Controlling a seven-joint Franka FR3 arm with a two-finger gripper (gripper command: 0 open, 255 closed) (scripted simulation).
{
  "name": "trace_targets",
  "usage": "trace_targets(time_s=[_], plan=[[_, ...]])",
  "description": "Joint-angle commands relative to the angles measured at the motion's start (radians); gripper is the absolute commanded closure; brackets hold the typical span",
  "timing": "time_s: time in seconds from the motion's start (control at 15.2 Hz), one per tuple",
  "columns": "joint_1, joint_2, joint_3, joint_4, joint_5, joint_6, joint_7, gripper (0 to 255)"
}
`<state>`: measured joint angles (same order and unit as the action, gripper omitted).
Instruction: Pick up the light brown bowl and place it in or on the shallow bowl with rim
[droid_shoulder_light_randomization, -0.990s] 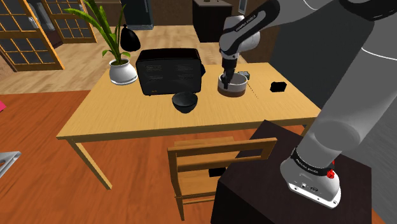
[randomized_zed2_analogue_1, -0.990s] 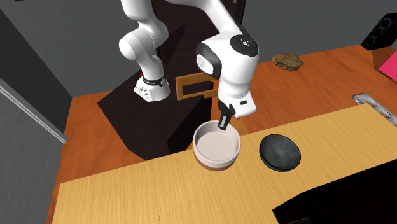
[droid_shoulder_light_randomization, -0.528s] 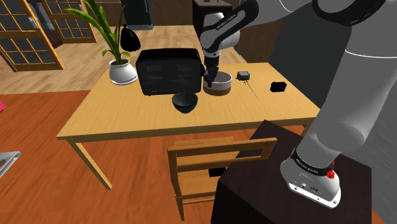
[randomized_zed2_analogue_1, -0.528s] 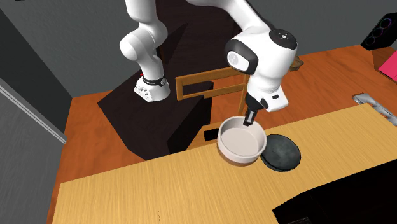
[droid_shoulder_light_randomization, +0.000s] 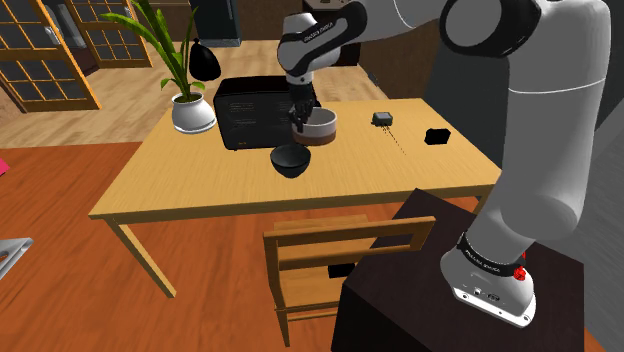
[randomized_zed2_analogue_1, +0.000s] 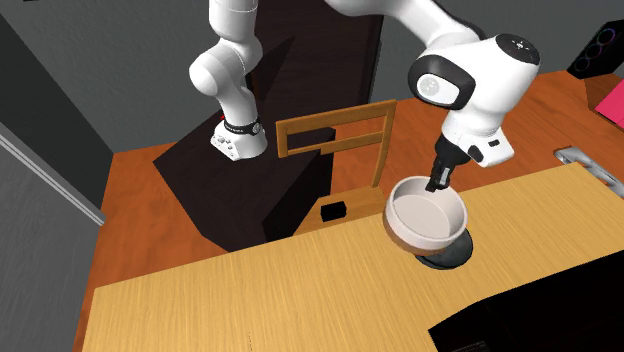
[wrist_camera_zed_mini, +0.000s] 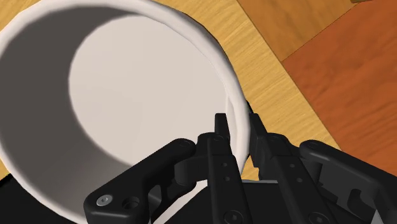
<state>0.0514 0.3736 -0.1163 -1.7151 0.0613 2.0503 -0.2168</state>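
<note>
The bowl (randomized_zed2_analogue_1: 425, 218), pale inside with a brown underside, hangs in the air with my gripper (randomized_zed2_analogue_1: 436, 184) shut on its rim. In the wrist view the two black fingers (wrist_camera_zed_mini: 222, 143) clasp the bowl's (wrist_camera_zed_mini: 127, 95) white wall between them, one inside and one outside. Directly below it on the wooden table (randomized_zed2_analogue_1: 250, 300) lies the dark shallow bowl (randomized_zed2_analogue_1: 447, 261), mostly covered by the held bowl. From the shoulder view my gripper (droid_shoulder_light_randomization: 300, 116) holds the bowl (droid_shoulder_light_randomization: 322, 127) just behind and above the dark bowl (droid_shoulder_light_randomization: 291, 160).
A black boxy appliance (droid_shoulder_light_randomization: 265, 112) stands right behind the held bowl, with a potted plant (droid_shoulder_light_randomization: 190, 100) beside it. Two small dark objects (droid_shoulder_light_randomization: 383, 119) (droid_shoulder_light_randomization: 436, 136) lie toward the shoulder view's right. A wooden chair (droid_shoulder_light_randomization: 340, 255) stands at the table's front edge.
My arm has carried the bowl across the table to the shoulder view's left, from well clear of the dark bowl to a spot over it. The grip stayed shut.
</note>
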Motion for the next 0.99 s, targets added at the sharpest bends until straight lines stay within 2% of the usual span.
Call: trace_targets(time_s=[0.0, 0.2, 0.33, 0.92], plan=[[0.015, 0.065, 0.011, 0.098, 0.003, -0.031, 0.029, 255], [0.034, 0.168, 0.023, 0.269, 0.006, -0.099, 0.066, 255], [0.046, 0.256, 0.032, 0.420, 0.007, -0.161, 0.093, 255], [0.047, 0.292, 0.034, 0.357, 0.011, -0.062, 0.089, 255]])
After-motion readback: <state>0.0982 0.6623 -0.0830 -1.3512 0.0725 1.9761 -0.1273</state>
